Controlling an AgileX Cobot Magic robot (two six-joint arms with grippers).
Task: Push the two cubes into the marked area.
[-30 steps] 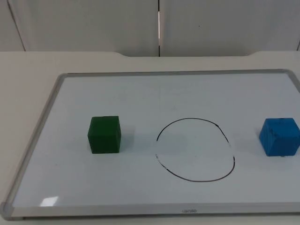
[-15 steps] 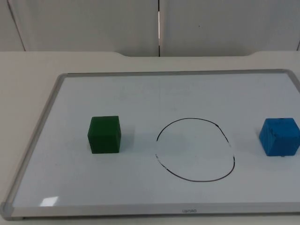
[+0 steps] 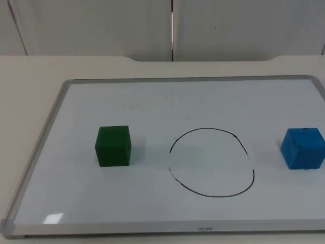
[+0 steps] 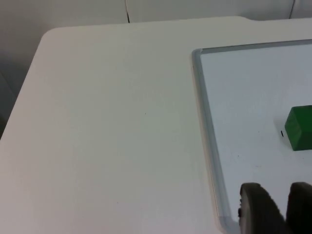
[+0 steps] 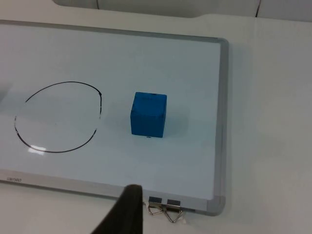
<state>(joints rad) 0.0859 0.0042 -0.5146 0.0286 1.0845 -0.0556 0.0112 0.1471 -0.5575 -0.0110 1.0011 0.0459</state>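
From above, a green cube (image 3: pixel 113 146) sits left of a hand-drawn black circle (image 3: pixel 211 162) on a framed whiteboard (image 3: pixel 167 101); a blue cube (image 3: pixel 303 148) lies right, both outside. Left tool (image 4: pixel 276 207): fingertips nearly together. Right tool (image 5: pixel 127 209): state unclear.

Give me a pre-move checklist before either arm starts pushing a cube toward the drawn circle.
1. Green cube on the whiteboard, outside the drawn circle: ok, ready to push.
2. Blue cube on the board, outside the circle on its other side: ok.
3. Board between each cube and the circle bare: ok.
4. Left gripper above the board's corner, apart from the green cube: ok; fingers nearly closed.
5. Right gripper by the board's edge, apart from the blue cube: ok; finger state cannot tell.
6. Binder clips at the board's edge, off the push path: ok.
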